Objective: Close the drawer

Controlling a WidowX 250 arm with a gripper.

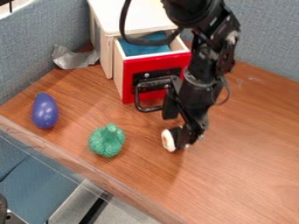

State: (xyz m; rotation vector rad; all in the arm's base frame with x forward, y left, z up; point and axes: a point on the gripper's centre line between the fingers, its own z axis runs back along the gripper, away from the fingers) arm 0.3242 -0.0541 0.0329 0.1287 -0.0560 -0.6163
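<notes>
Awaiting closure: 1 red-fronted drawer point(140, 66) juts from wooden cabinet point(107, 56); whole push left, by my read. Claw point(177, 130) near handle point(137, 97), 2 fingers spread apart.

Black arm point(204, 65) in from top edge; tool point(175, 130) angled down, fingers apart.

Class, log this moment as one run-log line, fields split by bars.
drawer: open | gripper: near handle, by white round item | purple toy, green toy: on table | closing: not done
</notes>
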